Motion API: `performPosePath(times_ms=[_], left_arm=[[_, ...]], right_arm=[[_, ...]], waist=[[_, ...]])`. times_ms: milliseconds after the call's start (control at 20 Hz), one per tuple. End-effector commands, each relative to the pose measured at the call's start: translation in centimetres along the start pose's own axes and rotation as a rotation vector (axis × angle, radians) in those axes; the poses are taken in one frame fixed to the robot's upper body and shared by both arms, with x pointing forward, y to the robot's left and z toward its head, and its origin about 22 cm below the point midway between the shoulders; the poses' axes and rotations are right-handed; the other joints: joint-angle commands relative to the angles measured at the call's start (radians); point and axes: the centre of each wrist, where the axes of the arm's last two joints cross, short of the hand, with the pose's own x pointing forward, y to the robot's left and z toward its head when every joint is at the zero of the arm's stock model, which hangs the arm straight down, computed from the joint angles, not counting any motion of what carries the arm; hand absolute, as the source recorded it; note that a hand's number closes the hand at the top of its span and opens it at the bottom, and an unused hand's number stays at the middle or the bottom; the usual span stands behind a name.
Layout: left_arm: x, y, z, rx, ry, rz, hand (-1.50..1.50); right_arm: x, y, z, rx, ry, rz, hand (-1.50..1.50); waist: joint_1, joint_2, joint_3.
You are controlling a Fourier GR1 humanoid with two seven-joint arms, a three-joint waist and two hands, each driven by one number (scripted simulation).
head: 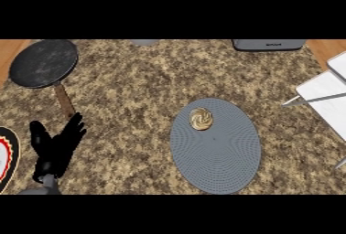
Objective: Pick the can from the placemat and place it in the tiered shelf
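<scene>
A small can (201, 118), seen from above with a tan swirled top, stands upright on the upper left part of a round grey placemat (219, 151). The white tiered shelf (326, 93) with thin grey legs shows at the right edge, partly cut off. My left hand (57, 144) rests at the lower left with fingers straight and pointing up, well left of the placemat and touching nothing. My right hand does not show.
A black frying pan (42, 63) with a brown handle lies at the upper left, its handle ending just above my left hand. A red-rimmed plate (7, 157) sits at the left edge. A grey appliance (268, 44) stands at the back.
</scene>
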Motion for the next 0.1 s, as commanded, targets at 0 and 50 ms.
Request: performPosePath(times_ms=[0,50], left_arm=[[-0.8,-1.2,-0.8,-0.001,0.013,0.005,0.00],[0.6,0.0,0.1,0.027,0.007,-0.015,0.00]], right_arm=[[0.4,-5.1,0.9,0.035,-0.012,0.022,-1.50],[-1.1,-5.8,-1.0,0.030,0.013,0.006,-1.50]], waist=[[-0.009,0.000,-0.001],[-0.006,-0.001,0.001]])
